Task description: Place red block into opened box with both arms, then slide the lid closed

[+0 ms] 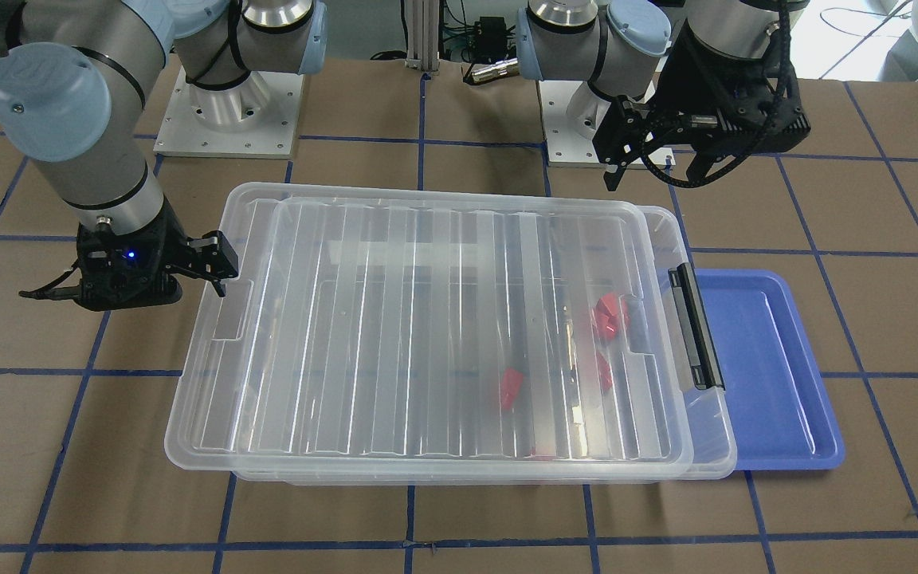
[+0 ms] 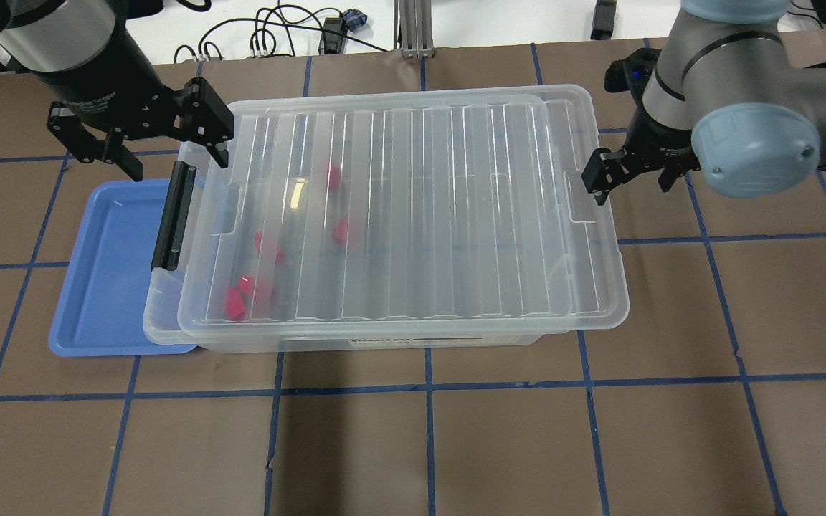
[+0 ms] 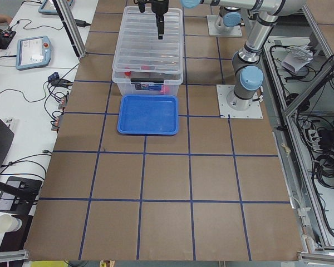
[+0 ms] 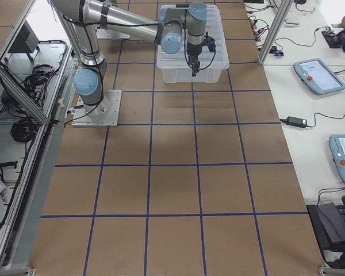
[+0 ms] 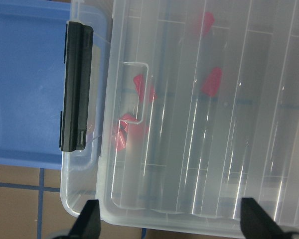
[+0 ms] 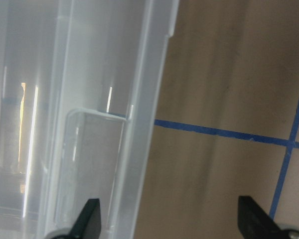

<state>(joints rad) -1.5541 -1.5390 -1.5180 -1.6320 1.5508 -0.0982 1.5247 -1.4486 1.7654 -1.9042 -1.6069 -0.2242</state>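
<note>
– Looking for the red block (image 2: pixel 341 229): where does it lie?
– Inside the box (image 2: pixel 163 308), seen through the lid (image 2: pixel 442 215), in the left half. Several more red pieces (image 2: pixel 237 301) lie around it, most of them nearer the black latch (image 2: pixel 173 215).
– Is the lid fully over the box?
– It rests on top but sits shifted to the right. A strip of the box at the latch end is uncovered, and the lid's right end hangs past the box's rim.
– What of the left tool (image 2: pixel 176 161)?
– Its fingers are spread wide and hold nothing. It hangs over the far left corner of the box, by the latch end.
– And the right tool (image 2: pixel 634 175)?
– Also wide apart and empty, at the lid's right end near the handle notch (image 2: pixel 578 204). In its wrist view one finger is over the lid's edge and the other over the bare brown surface (image 2: pixel 413 444). Whether it touches the lid I cannot tell.
– Anything else there?
– A blue tray (image 2: pixel 97 272) lies at the left, and the box's latch end overlaps its right edge in the overhead view
</note>
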